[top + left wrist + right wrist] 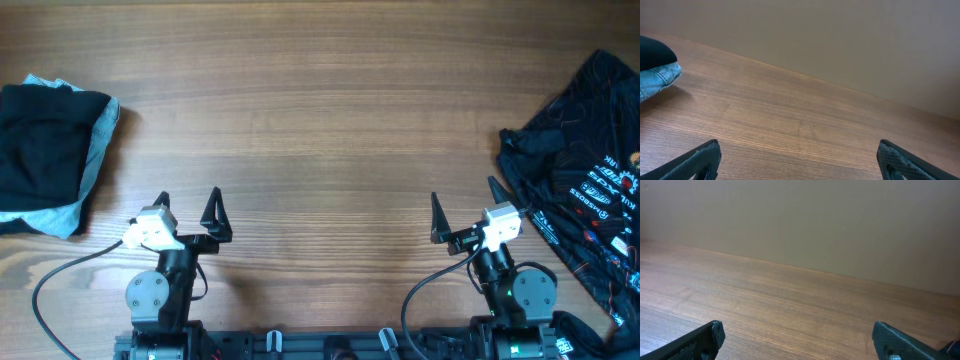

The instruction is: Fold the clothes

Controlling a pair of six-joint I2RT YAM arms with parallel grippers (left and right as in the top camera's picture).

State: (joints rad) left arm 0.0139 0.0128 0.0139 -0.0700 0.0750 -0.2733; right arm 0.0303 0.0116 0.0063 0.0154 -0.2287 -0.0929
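Note:
A folded stack lies at the table's far left: a black garment on top of a light blue one. Its edge shows in the left wrist view, blue under black. A crumpled black garment with white print lies at the right edge. My left gripper is open and empty near the front edge, to the right of the stack; its fingers show in the left wrist view. My right gripper is open and empty, just left of the crumpled garment; its fingers show in the right wrist view.
The wooden table spans the view. A plain wall stands behind its far edge. Cables loop from both grippers back toward the front edge.

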